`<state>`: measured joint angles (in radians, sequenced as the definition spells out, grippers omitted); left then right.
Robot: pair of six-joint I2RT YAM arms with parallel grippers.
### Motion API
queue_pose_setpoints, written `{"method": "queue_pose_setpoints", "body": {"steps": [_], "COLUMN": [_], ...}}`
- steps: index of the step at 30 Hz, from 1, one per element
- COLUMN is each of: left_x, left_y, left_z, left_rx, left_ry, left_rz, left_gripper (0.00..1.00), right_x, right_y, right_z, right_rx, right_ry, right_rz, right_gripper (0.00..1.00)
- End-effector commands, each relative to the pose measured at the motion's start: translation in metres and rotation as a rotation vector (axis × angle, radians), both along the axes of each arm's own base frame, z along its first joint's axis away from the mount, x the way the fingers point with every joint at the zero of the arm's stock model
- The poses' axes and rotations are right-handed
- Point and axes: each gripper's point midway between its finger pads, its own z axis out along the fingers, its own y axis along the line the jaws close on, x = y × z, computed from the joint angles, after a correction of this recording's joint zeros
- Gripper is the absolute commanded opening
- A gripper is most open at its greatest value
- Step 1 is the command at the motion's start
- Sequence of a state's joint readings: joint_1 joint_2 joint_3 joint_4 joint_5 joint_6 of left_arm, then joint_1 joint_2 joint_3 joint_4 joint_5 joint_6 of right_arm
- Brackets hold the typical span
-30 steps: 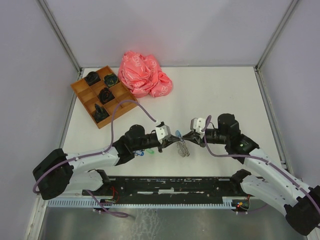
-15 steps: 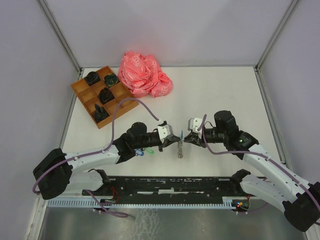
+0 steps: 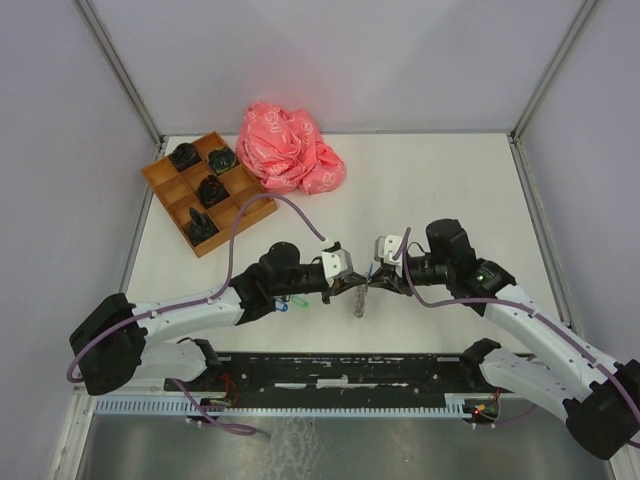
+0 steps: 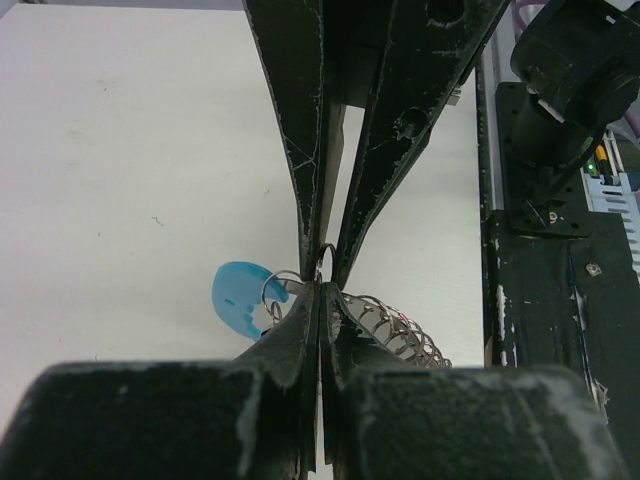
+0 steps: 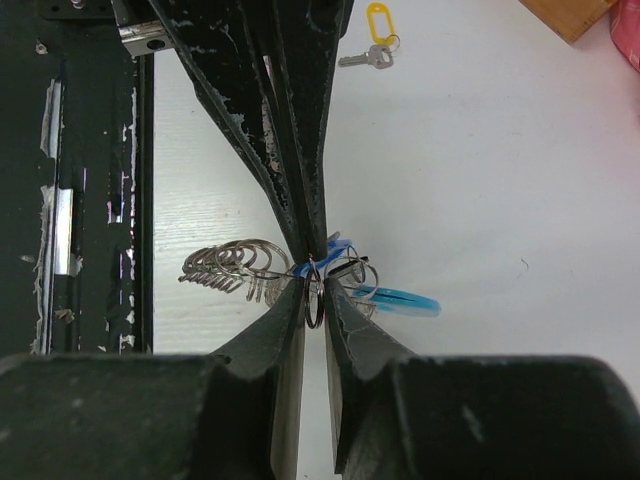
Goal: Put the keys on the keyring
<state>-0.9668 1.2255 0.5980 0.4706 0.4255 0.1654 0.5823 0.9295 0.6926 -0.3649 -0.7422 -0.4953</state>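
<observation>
Meeting tip to tip over the worktop's point(image 3: 450, 180) near middle, the left end effector point(image 3: 352, 284) pinches the keyring point(image 3: 360, 300) (chain dangling below), while the right end effector point(image 3: 373, 281) stands slightly spread around a small ring point(image 5: 314, 291).

The keyring point(image 5: 228, 268) is thin, shiny silvery metal wire. Its blue tag point(image 4: 238, 297) is smooth plastic. The yellow tag point(image 5: 377, 20) is glossy plastic, and its key point(image 5: 363, 60) is dull silver metal. The left pincer point(image 4: 322, 300) and right pincer point(image 5: 314, 300) look like matt black plastic, scuffed whitish. The bench point(image 3: 440, 180) is matt white, the tray point(image 3: 160, 180) brown wood, and the pink bag point(image 3: 290, 150) crinkled and faintly shiny.
</observation>
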Motion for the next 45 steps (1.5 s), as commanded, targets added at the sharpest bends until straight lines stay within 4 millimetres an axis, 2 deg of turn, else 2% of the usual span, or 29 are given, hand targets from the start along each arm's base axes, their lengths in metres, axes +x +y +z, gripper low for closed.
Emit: {"method": "queue_pose_setpoints", "body": {"steps": [1, 11, 22, 27, 31, 38, 42, 45], "left_x": [-0.001, 0.002, 0.002, 0.002, 0.001, 0.001, 0.001, 0.0], "left_y": [-0.01, -0.008, -0.007, -0.007, -0.007, -0.006, -0.005, -0.003], "left_z": [0.028, 0.024, 0.025, 0.025, 0.027, 0.027, 0.029, 0.03], "left_rx": [-0.052, -0.03, -0.03, -0.033, -0.036, -0.042, -0.048, -0.054], "left_ry": [-0.071, -0.074, -0.079, -0.081, -0.084, -0.089, -0.093, -0.097], "left_rz": [-0.038, -0.016, -0.02, -0.02, -0.02, -0.018, -0.015, -0.014], "left_gripper": [0.03, 0.03, 0.03, 0.03, 0.03, 0.03, 0.03, 0.03], "right_x": [0.005, 0.002, -0.005, -0.005, -0.005, -0.008, -0.008, -0.008], "right_y": [0.008, 0.001, 0.002, 0.005, 0.007, 0.008, 0.01, 0.01], "right_z": [0.029, 0.028, 0.016, 0.011, 0.012, 0.015, 0.015, 0.012], "right_rx": [0.057, 0.02, -0.001, 0.001, 0.007, 0.023, 0.029, 0.014], "right_ry": [-0.059, -0.062, 0.008, 0.037, 0.05, 0.092, 0.13, 0.16], "right_rz": [0.023, 0.016, 0.043, 0.052, 0.053, 0.039, 0.029, 0.024], "right_gripper": [0.21, 0.12, 0.22, 0.22, 0.23, 0.32, 0.32, 0.29]}}
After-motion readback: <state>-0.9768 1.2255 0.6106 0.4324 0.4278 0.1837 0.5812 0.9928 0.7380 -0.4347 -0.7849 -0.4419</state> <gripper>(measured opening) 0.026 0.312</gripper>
